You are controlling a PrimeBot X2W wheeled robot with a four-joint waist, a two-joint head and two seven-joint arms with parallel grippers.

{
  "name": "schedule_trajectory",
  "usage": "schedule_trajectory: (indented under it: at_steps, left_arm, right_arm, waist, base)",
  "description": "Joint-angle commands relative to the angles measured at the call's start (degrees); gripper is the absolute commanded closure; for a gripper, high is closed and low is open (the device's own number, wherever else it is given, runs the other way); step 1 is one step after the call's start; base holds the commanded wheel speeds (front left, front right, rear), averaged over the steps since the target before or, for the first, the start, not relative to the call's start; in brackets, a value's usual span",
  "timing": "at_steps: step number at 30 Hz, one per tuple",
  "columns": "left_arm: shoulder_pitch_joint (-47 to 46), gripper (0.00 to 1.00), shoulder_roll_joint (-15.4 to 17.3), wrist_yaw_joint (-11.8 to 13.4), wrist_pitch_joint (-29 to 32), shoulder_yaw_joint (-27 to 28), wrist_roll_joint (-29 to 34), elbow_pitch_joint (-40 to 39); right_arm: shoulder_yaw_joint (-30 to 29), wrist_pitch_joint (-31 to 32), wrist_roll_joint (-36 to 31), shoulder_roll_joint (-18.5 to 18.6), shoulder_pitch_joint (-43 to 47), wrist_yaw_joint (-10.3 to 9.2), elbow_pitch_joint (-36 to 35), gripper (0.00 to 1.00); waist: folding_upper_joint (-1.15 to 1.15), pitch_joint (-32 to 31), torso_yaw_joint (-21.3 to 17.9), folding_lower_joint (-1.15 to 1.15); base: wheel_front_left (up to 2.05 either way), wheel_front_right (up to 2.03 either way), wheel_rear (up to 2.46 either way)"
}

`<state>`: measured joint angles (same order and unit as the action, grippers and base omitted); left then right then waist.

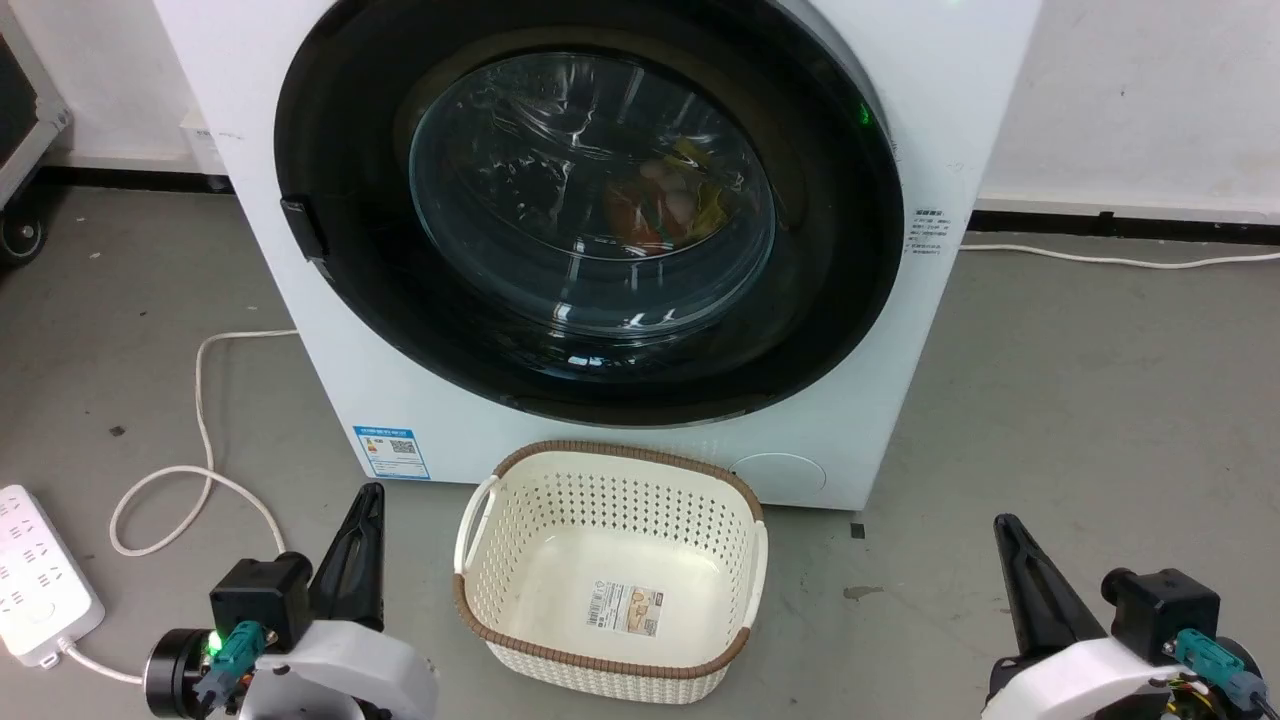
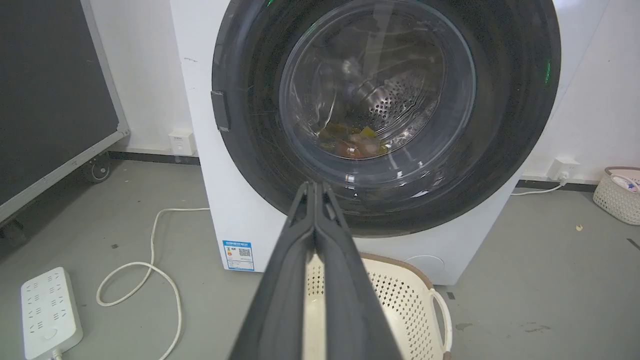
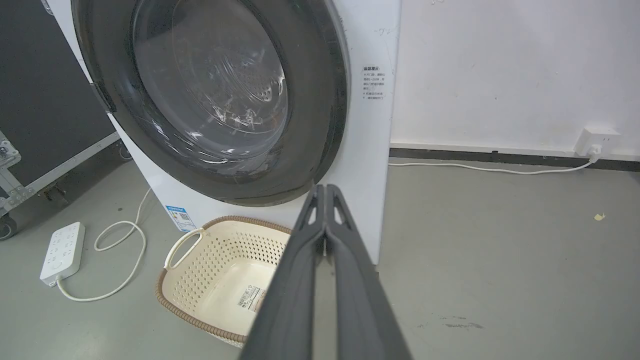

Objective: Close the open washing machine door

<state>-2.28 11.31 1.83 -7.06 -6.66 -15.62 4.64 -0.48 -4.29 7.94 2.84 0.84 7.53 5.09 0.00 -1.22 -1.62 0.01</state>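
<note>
The washing machine (image 1: 900, 420) is a white front-loader filling the upper head view. The washing machine door (image 1: 340, 250), round with a wide glossy black rim and a bulging glass window, lies flat against the washer's front; its latch tab shows on the left rim. Coloured laundry (image 1: 660, 205) shows through the glass. My left gripper (image 1: 372, 492) is low at the left, shut and empty, well short of the door (image 2: 505, 125). My right gripper (image 1: 1003, 522) is low at the right, also shut and empty. The wrist views show each pair of fingers pressed together, left gripper (image 2: 315, 186) and right gripper (image 3: 325, 187).
A cream perforated basket (image 1: 610, 455) with a brown rim stands on the floor just before the washer, between my grippers. A white power strip (image 1: 35, 570) and looped cable (image 1: 200, 400) lie at the left. A black wheeled case (image 2: 50, 100) stands farther left, another basket (image 2: 617, 197) far right.
</note>
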Motion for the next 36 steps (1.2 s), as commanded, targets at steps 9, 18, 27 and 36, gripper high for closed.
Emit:
schedule_trajectory:
  at_steps: [9, 18, 27, 36]
  left_arm:
    - [1.0, 1.00, -1.3, -0.3, 1.0, 1.0, 2.5, -0.9]
    - [1.2, 1.00, -2.5, -0.6, 2.0, 2.0, 4.7, -1.5]
    - [1.5, 1.00, -4.0, -0.9, 3.2, 3.1, 7.3, -2.3]
    - [1.7, 1.00, -5.0, -1.1, 4.1, 3.9, 9.2, -2.8]
  right_arm:
    - [0.1, 0.6, -1.4, 0.0, -0.4, -0.02, -1.0, 1.00]
    - [0.2, 1.2, -2.5, 0.0, -0.5, -0.02, -1.7, 1.00]
    - [0.2, 2.0, -3.8, 0.0, -0.5, -0.03, -2.5, 1.00]
    - [0.3, 2.5, -4.7, 0.0, -0.6, -0.03, -3.1, 1.00]
  waist:
    - [0.00, 0.2, 0.2, 0.00]
    - [0.00, 0.3, 0.4, 0.00]
    - [0.00, 0.5, 0.7, -0.01]
    - [0.00, 0.7, 0.9, -0.01]
  base:
    - [0.00, 0.00, 0.00]
    - [0.00, 0.00, 0.00]
    - [0.00, 0.00, 0.00]
    - [0.00, 0.00, 0.00]
